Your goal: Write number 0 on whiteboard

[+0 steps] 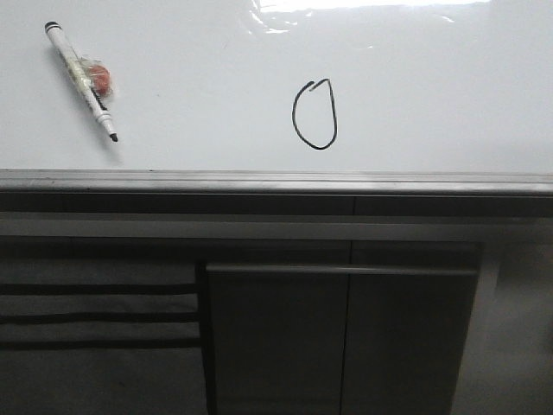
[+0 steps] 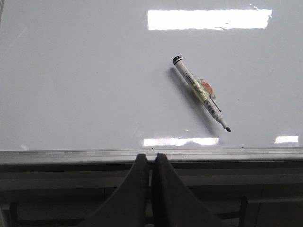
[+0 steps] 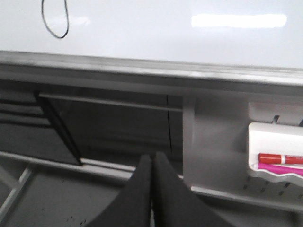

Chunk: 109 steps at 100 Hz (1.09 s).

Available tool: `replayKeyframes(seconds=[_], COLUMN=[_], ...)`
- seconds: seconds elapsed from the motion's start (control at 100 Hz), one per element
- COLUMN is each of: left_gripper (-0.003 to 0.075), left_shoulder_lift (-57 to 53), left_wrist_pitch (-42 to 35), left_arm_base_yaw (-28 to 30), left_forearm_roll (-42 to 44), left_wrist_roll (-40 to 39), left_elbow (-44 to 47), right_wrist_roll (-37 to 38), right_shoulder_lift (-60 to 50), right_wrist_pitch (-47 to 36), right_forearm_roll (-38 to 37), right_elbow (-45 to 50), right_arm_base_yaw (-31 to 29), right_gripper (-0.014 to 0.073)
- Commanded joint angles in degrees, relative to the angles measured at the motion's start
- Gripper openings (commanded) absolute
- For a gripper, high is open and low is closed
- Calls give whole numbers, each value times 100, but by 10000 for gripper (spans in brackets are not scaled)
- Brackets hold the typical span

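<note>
The number 0 is a thin black oval loop drawn near the middle of the whiteboard; its lower part shows in the right wrist view. A white marker with a black cap and bare tip lies on the whiteboard at the far left, also in the left wrist view, an orange-red bit at its side. My left gripper is shut and empty, just short of the board's grey edge strip. My right gripper is shut and empty, off the board over the dark cabinet.
Dark grey cabinet panels and slotted shelves lie below the board's edge strip. A white tray with red and pink markers hangs on the cabinet side in the right wrist view. Light glare marks the board.
</note>
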Motion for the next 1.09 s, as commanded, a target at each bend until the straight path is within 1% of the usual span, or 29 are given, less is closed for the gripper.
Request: replayKeyframes(seconds=[0.0, 0.09, 0.14, 0.23, 0.25, 0.3, 1.08], left_gripper=[-20, -20, -20, -20, -20, -20, -20], left_shoulder_lift=[-158, -158, -158, -158, -158, -158, -158], left_wrist_pitch=[-396, -396, -396, -396, -396, -396, -396], left_arm_base_yaw=[-26, -26, -26, -26, -26, -26, -26], left_forearm_roll=[-20, -20, -20, -20, -20, -20, -20], left_wrist_roll=[-11, -11, -11, -11, -11, -11, -11], left_elbow=[138, 138, 138, 138, 138, 138, 138], right_wrist_roll=[-35, -35, -6, -6, -6, -6, -6], right_shoulder_lift=[-387, -918, -1184, -1657, -1724, -1921, -1915], right_wrist_pitch=[-1112, -2082, -2475, -2767, -2778, -2397, -2410], right_forearm_roll=[-181, -169, -8, 275, 305, 305, 315], right_elbow=[370, 1043, 1349, 1750, 1772, 1744, 1760], right_arm_base_yaw=[-361, -884, -1102, -1213, -1213, -1213, -1226], right_gripper=[-73, -73, -73, -73, -73, -73, -73])
